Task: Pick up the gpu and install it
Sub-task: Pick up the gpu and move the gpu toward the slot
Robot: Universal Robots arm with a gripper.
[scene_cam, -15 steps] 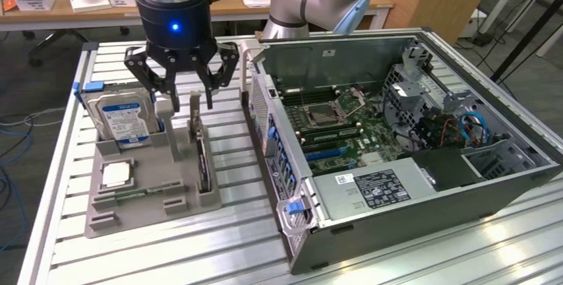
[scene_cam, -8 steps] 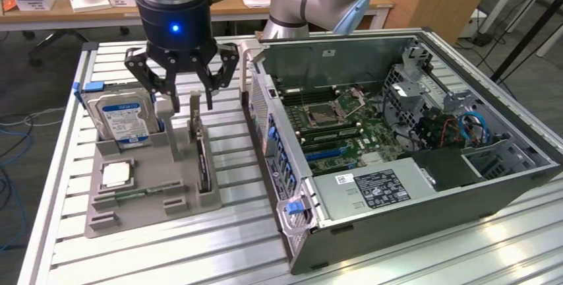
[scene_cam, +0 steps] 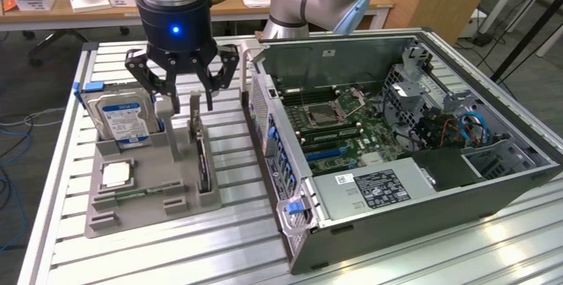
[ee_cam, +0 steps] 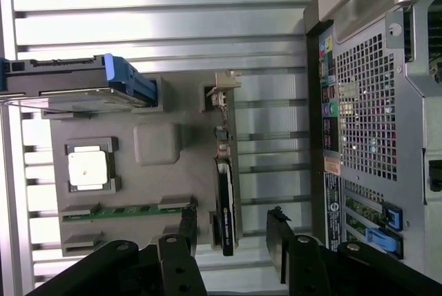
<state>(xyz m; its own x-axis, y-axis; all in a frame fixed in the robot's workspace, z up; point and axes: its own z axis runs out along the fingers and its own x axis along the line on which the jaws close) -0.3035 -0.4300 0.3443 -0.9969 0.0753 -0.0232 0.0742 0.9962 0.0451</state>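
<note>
The gpu (scene_cam: 202, 163) stands on edge in its slot in the grey holder tray (scene_cam: 141, 216), right underneath the gripper (scene_cam: 192, 103) and lined up between its fingers. The gripper is spread wide, holding nothing, hanging clear above the card. A blue-labelled hard drive (scene_cam: 123, 117) stands just to one side of the gripper, and the open computer case (scene_cam: 422, 196) is on the other.

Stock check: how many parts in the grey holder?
4: blue-labelled silver hard drive, upright; square silver CPU; slim green memory stick beside it; thin black gpu card toward the open computer case. None seem hidden.
</note>
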